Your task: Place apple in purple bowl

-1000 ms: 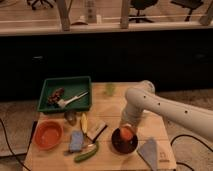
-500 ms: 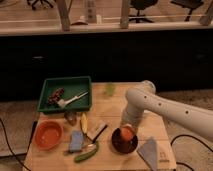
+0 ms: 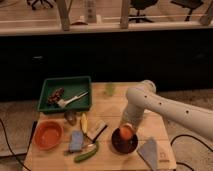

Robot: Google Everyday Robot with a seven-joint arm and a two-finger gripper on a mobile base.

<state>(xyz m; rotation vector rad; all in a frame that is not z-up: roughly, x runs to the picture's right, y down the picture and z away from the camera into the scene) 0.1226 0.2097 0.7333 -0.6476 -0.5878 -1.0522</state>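
The apple [image 3: 125, 132] is small, round and orange-red. It sits at the purple bowl [image 3: 124, 143], a dark, near-black round bowl at the front right of the wooden table [image 3: 115, 107]. The gripper [image 3: 126, 127] is at the end of the white arm [image 3: 165, 107] that reaches in from the right. It is right at the apple, just above the bowl's back rim. The wrist hides the fingers and whether the apple rests in the bowl or is held.
An orange bowl [image 3: 48, 135] stands at the front left. A green tray [image 3: 66, 93] with utensils is at the back left. A blue sponge [image 3: 76, 140], a green cucumber [image 3: 86, 153], a banana [image 3: 84, 123], a grey cloth [image 3: 151, 150] and a green cup [image 3: 110, 89] also lie on the table.
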